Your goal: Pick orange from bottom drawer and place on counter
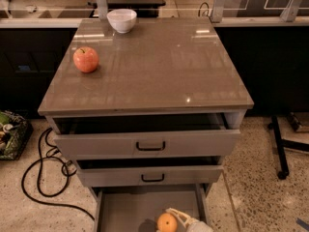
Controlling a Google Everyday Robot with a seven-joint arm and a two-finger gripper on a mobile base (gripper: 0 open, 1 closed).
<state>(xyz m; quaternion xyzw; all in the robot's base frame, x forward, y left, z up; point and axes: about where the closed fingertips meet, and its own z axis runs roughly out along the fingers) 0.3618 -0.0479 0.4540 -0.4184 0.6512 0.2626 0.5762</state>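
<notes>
Camera view, gripper [178, 218] at 6 o'clock in bottom drawer [128, 209], right against orange [166, 223], grip impossible to tell, apple [86, 59] at 10 o'clock on counter [164, 66]

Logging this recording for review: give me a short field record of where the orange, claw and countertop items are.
orange: right against the claw, in the bottom drawer, at the view's lower edge
claw: in the bottom drawer, right against the orange, grip impossible to tell
upper drawers: both partly open
counter: apple at left, white bowl at back
status: orange not yet on counter
</notes>
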